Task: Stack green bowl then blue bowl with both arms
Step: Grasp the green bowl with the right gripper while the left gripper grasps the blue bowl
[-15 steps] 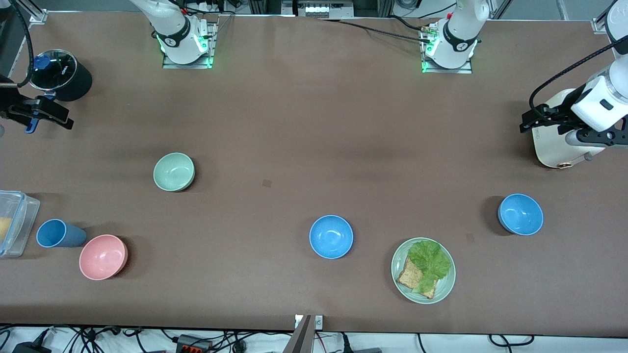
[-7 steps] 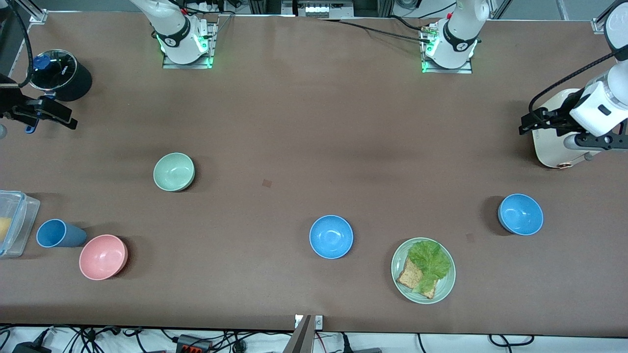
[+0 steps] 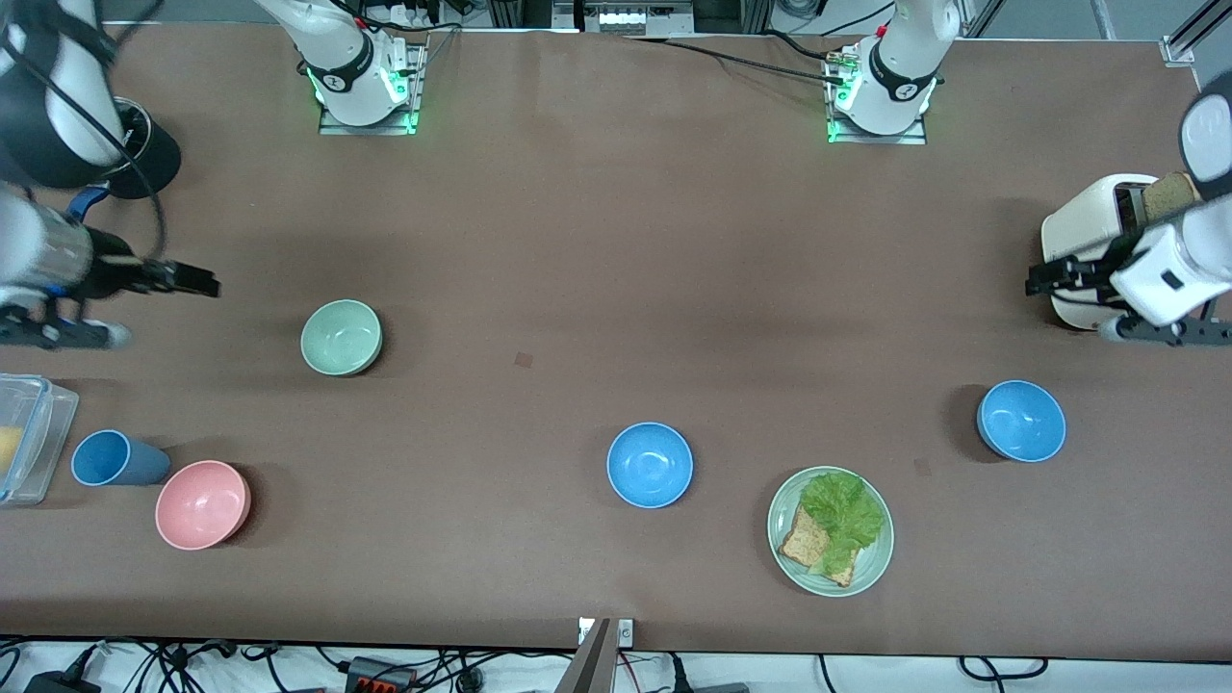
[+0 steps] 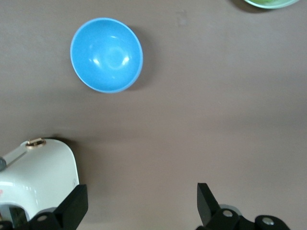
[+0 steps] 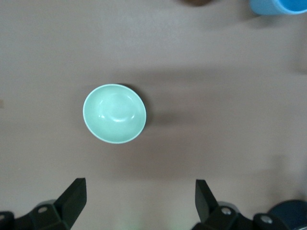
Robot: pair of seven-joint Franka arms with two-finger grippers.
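Observation:
The pale green bowl [image 3: 341, 337] sits upright toward the right arm's end of the table; it also shows in the right wrist view [image 5: 114, 113]. My right gripper [image 3: 195, 283] [image 5: 139, 203] is open and empty, in the air beside that bowl and apart from it. One blue bowl [image 3: 650, 465] sits mid-table near the front camera. A second blue bowl [image 3: 1021, 421] [image 4: 106, 55] sits toward the left arm's end. My left gripper [image 3: 1045, 274] [image 4: 141, 206] is open and empty, in the air beside the toaster, apart from that bowl.
A white toaster [image 3: 1088, 231] [image 4: 38, 177] holds a bread slice. A pale green plate [image 3: 871, 576] carries lettuce and toast. A pink bowl [image 3: 202, 503], a blue cup [image 3: 115, 458], a clear box [image 3: 34, 433] and a black container [image 3: 154, 154] stand at the right arm's end.
The right gripper has swung from the table's end toward the green bowl. The left gripper has dropped toward the blue bowl, uncovering the toaster's top. No bowl has moved.

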